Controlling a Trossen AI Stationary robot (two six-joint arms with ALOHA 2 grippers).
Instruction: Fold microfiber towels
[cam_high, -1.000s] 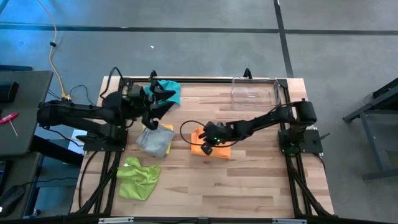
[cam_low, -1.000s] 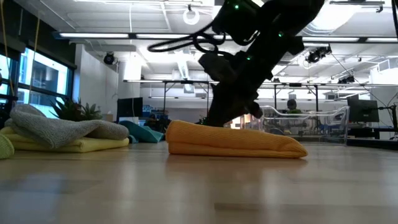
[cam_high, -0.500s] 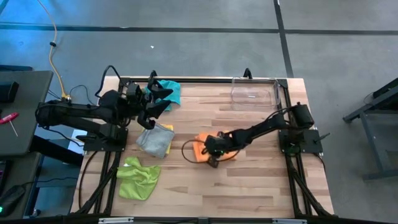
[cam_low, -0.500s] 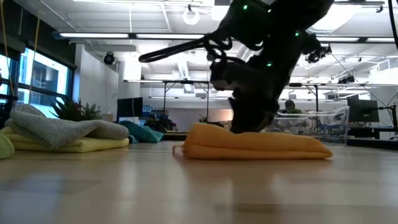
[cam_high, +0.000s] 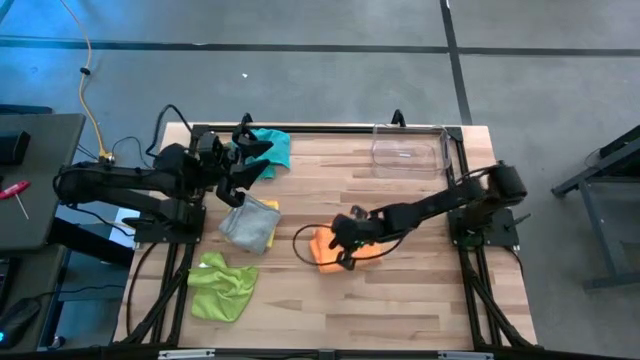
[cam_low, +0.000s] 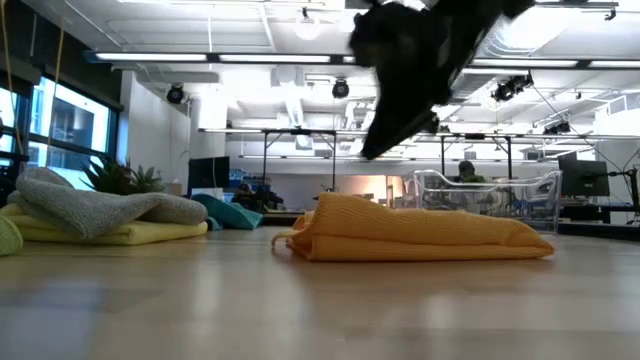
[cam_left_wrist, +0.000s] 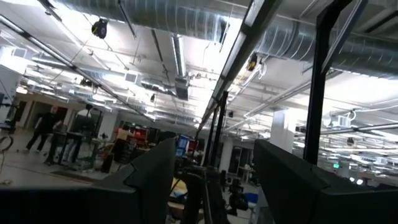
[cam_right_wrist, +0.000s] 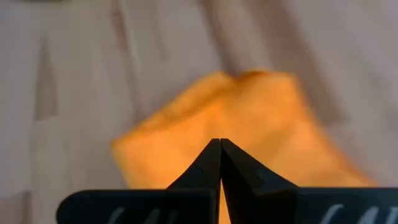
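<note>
Five towels lie on the tabletop (cam_high: 420, 290): one teal towel (cam_high: 275, 148), one grey towel (cam_high: 248, 226) atop one yellow towel (cam_high: 268, 205), one lime towel (cam_high: 222, 286), one orange towel (cam_high: 322, 248). The right end effector (cam_high: 345, 262), fingers pressed together and empty, hovers over the orange towel. The left end effector (cam_high: 258, 160) gapes empty at the tabletop's 11 o'clock.

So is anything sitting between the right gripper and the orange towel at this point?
Nothing visible. The right gripper, shut, hangs directly over the orange towel with only air between them. The grey towel and clear bin lie well off to the sides.

The right gripper (cam_high: 345, 245) covered part of the folded orange microfiber towel (cam_high: 322, 250); its arm showed blurred in the low view.
</note>
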